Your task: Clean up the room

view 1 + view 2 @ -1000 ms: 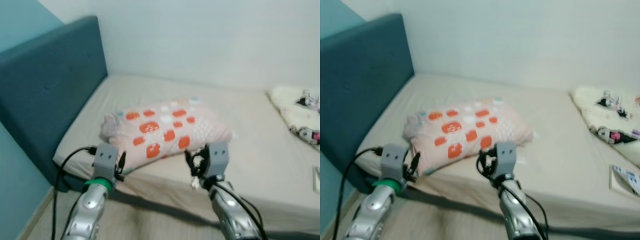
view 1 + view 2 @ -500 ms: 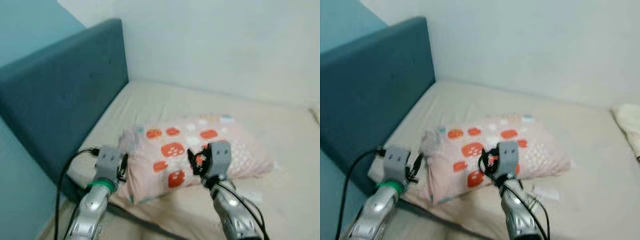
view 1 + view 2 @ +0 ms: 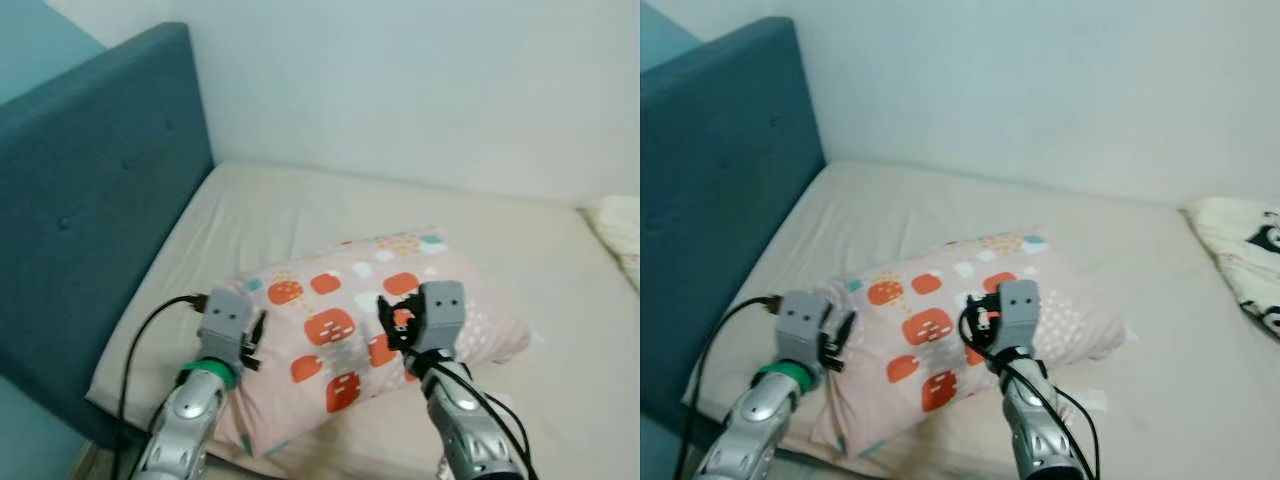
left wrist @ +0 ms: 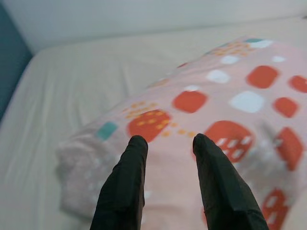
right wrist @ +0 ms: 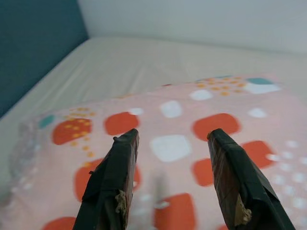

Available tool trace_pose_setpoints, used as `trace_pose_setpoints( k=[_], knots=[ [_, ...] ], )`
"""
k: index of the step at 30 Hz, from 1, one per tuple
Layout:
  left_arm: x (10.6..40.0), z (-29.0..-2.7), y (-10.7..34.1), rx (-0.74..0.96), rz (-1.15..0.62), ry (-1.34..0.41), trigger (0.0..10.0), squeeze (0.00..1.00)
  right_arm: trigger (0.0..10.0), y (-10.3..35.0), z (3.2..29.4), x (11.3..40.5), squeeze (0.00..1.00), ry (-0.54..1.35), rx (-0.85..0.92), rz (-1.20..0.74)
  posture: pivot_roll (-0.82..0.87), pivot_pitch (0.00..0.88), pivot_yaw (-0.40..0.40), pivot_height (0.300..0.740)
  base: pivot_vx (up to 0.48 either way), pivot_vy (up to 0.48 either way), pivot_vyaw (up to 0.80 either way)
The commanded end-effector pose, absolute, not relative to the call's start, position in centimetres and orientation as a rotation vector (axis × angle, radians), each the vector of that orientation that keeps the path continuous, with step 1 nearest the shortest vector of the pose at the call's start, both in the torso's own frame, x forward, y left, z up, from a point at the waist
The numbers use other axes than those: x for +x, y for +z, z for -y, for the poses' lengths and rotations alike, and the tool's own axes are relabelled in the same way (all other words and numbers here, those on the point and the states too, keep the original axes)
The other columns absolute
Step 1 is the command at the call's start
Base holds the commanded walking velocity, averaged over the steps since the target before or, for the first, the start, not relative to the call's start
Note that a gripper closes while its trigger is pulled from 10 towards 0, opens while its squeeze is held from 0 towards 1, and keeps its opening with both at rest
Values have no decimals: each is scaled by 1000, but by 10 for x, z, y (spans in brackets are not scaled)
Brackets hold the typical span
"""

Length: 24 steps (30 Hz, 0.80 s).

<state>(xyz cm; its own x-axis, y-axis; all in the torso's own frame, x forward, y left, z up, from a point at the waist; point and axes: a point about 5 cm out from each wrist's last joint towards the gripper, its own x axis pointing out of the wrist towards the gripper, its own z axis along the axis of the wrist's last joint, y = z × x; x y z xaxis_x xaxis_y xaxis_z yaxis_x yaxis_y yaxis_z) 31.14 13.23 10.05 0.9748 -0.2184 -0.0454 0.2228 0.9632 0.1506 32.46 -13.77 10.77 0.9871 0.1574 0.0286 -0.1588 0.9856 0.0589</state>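
Both grippers (fingers (image 5: 120, 172) spread) hover over pillow (image 3: 370, 330).

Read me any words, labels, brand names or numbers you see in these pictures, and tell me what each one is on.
There is no readable text.
Pillow: orange, white and teal patches, no lettering.
Blanket at the bed's right edge: black cartoon figures, no words.
Left gripper and right gripper: open above the pillow; fingers unmarked.
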Motion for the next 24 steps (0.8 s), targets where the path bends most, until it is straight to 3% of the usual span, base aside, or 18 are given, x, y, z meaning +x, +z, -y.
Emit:
trace_pose_setpoints(
  k=[1, 20, 24],
  knots=[
    [308, -136, 91, 154, -69, -216, 10000, 0, 10000, 101, 137, 322, 0, 157, 62, 2, -157, 25, 47, 740, 0, 0, 0],
    [311, -149, 82, 122, -138, -129, 10000, 0, 10000, 107, 132, 325, 0, 182, 33, 26, -156, 23, 48, 740, 0, 0, 0],
    [312, -149, 83, 124, -133, -127, 10000, 0, 10000, 107, 130, 324, 0, 176, 13, 29, -156, 29, 49, 740, 0, 0, 575]
  ],
)
